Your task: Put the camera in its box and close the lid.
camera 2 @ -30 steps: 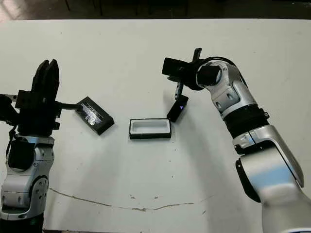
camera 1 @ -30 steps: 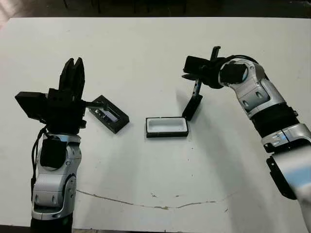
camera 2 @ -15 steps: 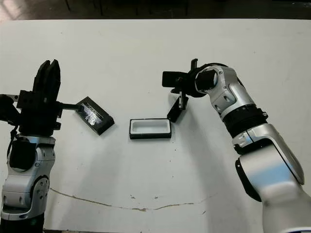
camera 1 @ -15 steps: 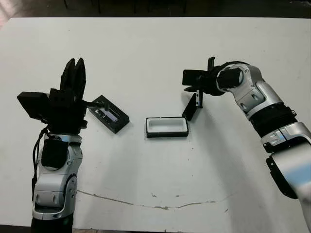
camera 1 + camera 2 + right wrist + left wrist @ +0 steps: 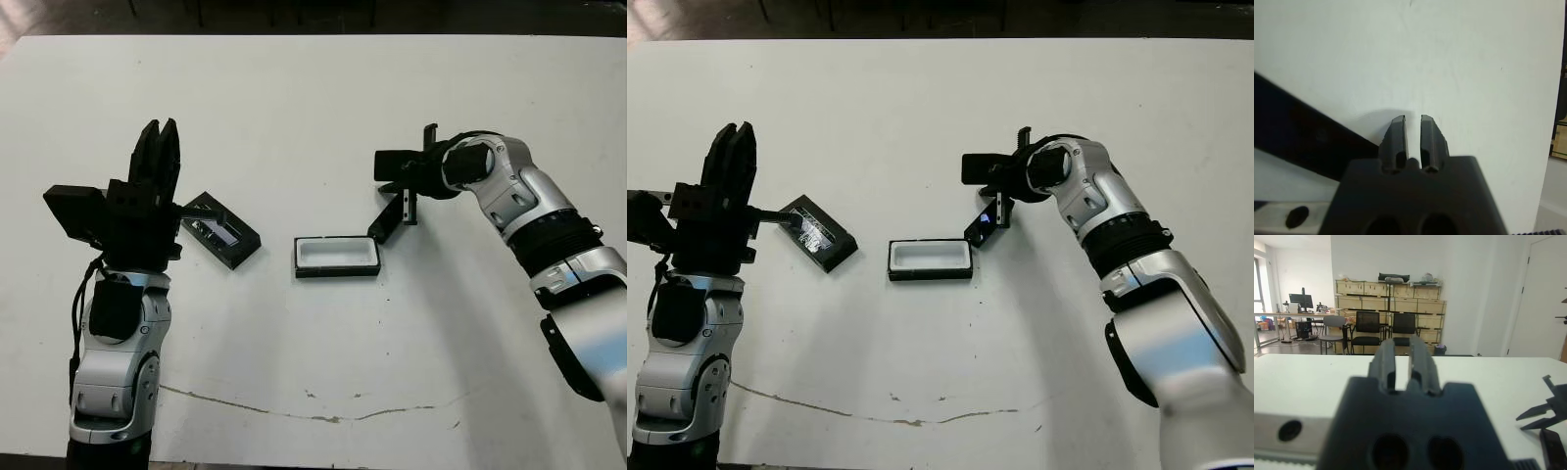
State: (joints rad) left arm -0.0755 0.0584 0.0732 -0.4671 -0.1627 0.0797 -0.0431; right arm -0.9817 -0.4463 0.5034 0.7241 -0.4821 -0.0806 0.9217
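The box, a black tray with white lining, lies open at the table's middle. The camera, a slim black bar, lies flat at an angle with its near end at the box's right end; its bluish screen faces up. My right gripper points down at the camera's far end, shut with nothing between the fingers; the camera is a dark band beside them. The lid, with its glossy strip, lies left of the box. Beside the lid my left gripper points forward, shut and empty.
A thin crack line runs across the white table near its front edge. Beyond the table's far side, the left wrist view shows chairs and shelves with crates.
My right gripper has come down and slid right, to the camera's far end. The camera has barely moved, still resting at the box's right end. The left arm barely shifted.
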